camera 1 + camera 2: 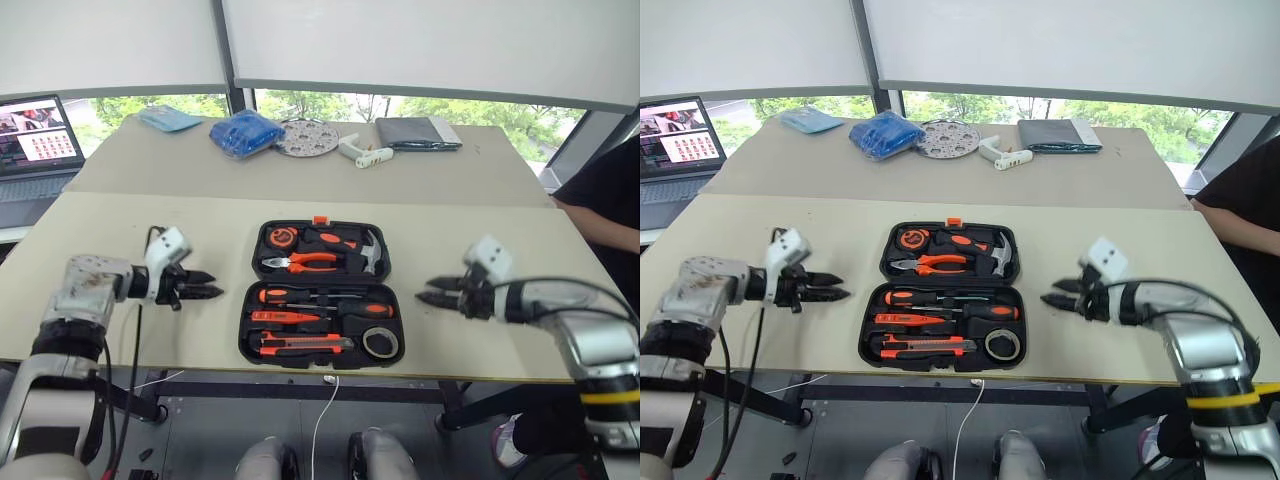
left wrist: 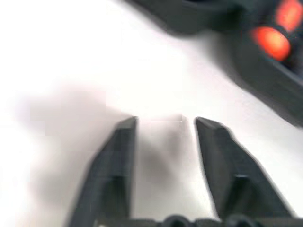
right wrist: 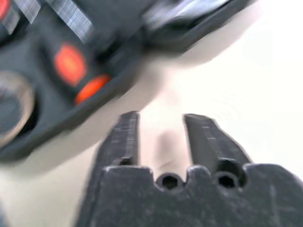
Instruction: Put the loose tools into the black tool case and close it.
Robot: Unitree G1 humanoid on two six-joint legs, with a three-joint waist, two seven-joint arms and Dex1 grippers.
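The black tool case (image 1: pixel 398 300) lies open and flat at the middle of the near table, orange latch on its far edge. In its near half lie orange-and-black screwdrivers (image 1: pixel 300 296), a utility knife (image 1: pixel 300 345) and a tape roll (image 1: pixel 380 343). Pliers (image 1: pixel 300 262) and a hammer (image 1: pixel 365 255) sit in the far half. My left gripper (image 1: pixel 212 285) hovers left of the case, open and empty, pointing at it. To the right of the case my right gripper (image 1: pixel 425 291) is open and empty too. The left wrist view has the case's edge (image 2: pixel 265 80) beyond its fingers (image 2: pixel 118 156).
Left of the far table is a laptop (image 1: pixel 35 135); on the table are a teal cloth (image 1: pixel 170 118), a blue bag (image 1: pixel 245 132), a round disc (image 1: pixel 307 138), a white object (image 1: pixel 362 152) and a dark grey pouch (image 1: pixel 418 132). A person in black (image 1: pixel 610 210) sits at the right edge.
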